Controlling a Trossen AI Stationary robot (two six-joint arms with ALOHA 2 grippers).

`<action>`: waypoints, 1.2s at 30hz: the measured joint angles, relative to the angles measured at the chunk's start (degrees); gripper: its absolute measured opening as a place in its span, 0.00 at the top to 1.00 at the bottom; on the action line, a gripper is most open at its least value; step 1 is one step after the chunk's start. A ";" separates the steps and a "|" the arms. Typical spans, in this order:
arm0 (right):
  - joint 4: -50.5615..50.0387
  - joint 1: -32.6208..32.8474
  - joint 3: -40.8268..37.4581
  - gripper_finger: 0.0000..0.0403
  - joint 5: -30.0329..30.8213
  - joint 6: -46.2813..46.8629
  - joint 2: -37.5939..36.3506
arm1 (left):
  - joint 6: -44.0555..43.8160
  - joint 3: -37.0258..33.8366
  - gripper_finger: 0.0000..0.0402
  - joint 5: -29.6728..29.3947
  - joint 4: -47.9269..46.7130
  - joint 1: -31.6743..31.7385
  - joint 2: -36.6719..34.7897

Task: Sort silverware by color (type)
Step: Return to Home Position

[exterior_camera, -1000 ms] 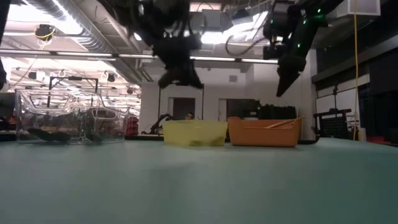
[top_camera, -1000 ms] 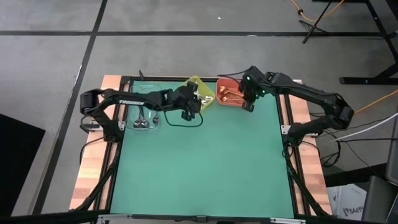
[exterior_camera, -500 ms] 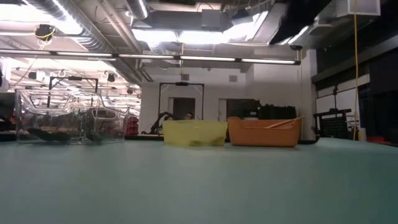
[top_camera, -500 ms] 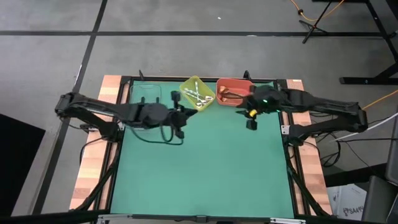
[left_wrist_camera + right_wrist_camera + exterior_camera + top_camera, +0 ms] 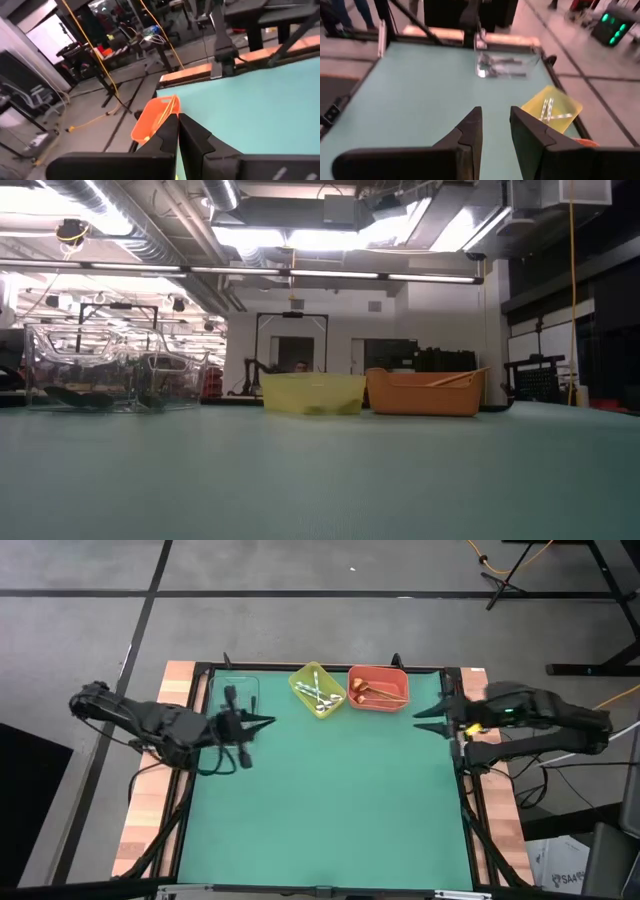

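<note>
Silver spoons with pale handles (image 5: 318, 692) lie in a yellow bin (image 5: 335, 704) at the far edge. Copper-gold spoons (image 5: 372, 692) lie in the orange bin (image 5: 380, 670) beside it. Black spoons (image 5: 502, 74) lie in a clear bin (image 5: 532, 59) at the far left. My left gripper (image 5: 268, 722) is shut and empty, above the table's left side beside the clear bin (image 5: 240, 680). My right gripper (image 5: 420, 712) is open and empty, near the table's right edge. Neither gripper shows in the low view.
The three bins stand in a row along the far edge, seen in the low view as clear (image 5: 100, 370), yellow (image 5: 312, 394) and orange (image 5: 425, 392). The green mat (image 5: 320, 800) stretches bare from the bins to the near edge.
Both arms have drawn back from the bins. My left gripper has gone toward the table's left edge and my right gripper toward the right edge. Both have left the low view. The bins and spoons stay where they were.
</note>
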 joint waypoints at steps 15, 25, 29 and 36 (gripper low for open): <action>-6.03 -0.04 0.00 0.78 0.01 0.37 -18.96 | -11.71 0.01 0.99 0.07 -14.90 -2.16 -18.13; -4.14 -0.06 -6.90 0.78 -3.06 1.73 -27.19 | -13.10 -11.17 0.99 2.01 -7.01 -2.12 -22.60; 1.98 -0.06 -13.23 0.78 -3.93 2.51 -30.01 | -12.23 -19.27 0.99 1.08 0.44 -2.10 -24.93; 13.50 -0.06 -24.10 0.78 -5.17 2.44 -32.77 | -12.22 -32.31 0.99 1.02 11.12 -0.41 -31.58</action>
